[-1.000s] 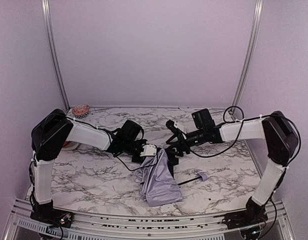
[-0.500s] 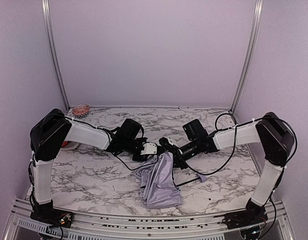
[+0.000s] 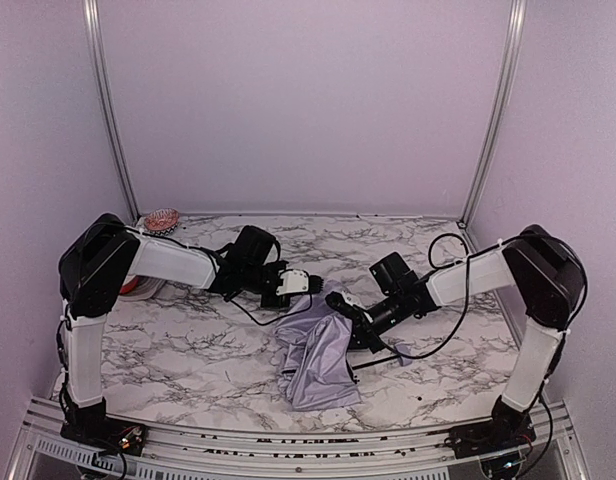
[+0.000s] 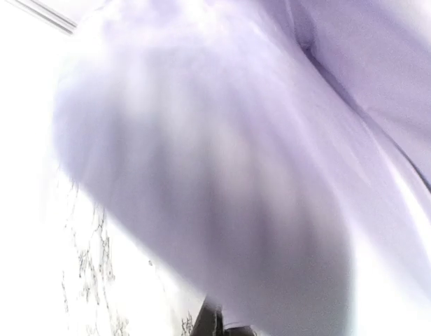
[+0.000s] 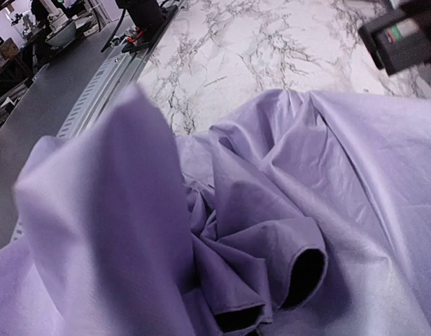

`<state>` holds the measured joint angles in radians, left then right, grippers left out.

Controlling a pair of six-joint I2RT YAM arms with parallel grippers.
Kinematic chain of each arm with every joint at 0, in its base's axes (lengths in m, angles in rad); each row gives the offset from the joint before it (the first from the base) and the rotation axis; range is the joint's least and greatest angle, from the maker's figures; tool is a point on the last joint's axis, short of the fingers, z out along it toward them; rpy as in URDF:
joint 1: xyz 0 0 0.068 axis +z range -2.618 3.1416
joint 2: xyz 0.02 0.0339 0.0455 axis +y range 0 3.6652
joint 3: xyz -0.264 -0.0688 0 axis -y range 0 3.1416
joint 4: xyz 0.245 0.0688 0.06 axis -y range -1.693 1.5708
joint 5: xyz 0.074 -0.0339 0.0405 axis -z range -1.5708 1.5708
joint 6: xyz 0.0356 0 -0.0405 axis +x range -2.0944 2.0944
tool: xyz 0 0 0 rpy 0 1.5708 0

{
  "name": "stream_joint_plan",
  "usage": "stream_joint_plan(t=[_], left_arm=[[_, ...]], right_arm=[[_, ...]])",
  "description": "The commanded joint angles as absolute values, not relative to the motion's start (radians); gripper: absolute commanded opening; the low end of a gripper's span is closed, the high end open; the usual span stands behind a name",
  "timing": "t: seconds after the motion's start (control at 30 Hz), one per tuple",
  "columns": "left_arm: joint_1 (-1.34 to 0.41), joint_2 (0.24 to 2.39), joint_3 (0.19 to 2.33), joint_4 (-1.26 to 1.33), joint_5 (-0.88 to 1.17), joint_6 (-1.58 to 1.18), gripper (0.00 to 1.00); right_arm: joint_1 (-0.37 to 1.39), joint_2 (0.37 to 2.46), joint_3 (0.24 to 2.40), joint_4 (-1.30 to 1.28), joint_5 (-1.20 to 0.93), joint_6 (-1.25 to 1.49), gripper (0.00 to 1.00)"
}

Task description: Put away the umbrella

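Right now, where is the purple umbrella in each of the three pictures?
Top external: the umbrella lies crumpled at the centre of the table, toward the near edge.
Left wrist: its blurred lavender fabric fills nearly the whole frame.
Right wrist: folded fabric covers the lower and right parts.
Shared landmark: the marble table.

umbrella (image 3: 318,365): soft wrinkly cloth, a bit shiny | table (image 3: 178,345): hard, smooth, looks like marble | wall (image 3: 308,100): plain and matt
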<state>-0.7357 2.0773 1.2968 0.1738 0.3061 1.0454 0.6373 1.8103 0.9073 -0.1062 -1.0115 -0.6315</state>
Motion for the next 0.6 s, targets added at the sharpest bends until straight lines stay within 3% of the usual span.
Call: stream_joint_plan(t=[0.0,0.07,0.1,0.3,0.4,0.47,0.57], left_arm=[[-0.718,2.101,1.338,0.229,0.328,1.016,0.0],[-0.719,2.12,1.346,0.23,0.333,1.016,0.01],[-0.72,2.129,1.348,0.229,0.33,1.016,0.07],[-0.698,2.141,1.359,0.358,0.123,0.901,0.62],[-0.634,2.124,1.367,0.496,-0.034,0.782,0.8],[-0.603,2.093,1.355,0.573,-0.122,0.704,0.87],[-0.62,1.966,1.267,0.564,-0.149,0.723,0.87]], right_arm=[[0.598,1.896,0.936,-0.159,-1.017,-0.57,0.0],[0.585,1.918,0.958,-0.159,-1.012,-0.538,0.0],[0.579,1.924,0.964,-0.154,-1.012,-0.527,0.0],[0.564,1.966,0.989,-0.145,-1.008,-0.5,0.0],[0.555,1.993,1.004,-0.142,-1.002,-0.468,0.0],[0.549,2.011,1.019,-0.146,-0.999,-0.444,0.0],[0.54,2.041,1.049,-0.165,-0.987,-0.404,0.0]])
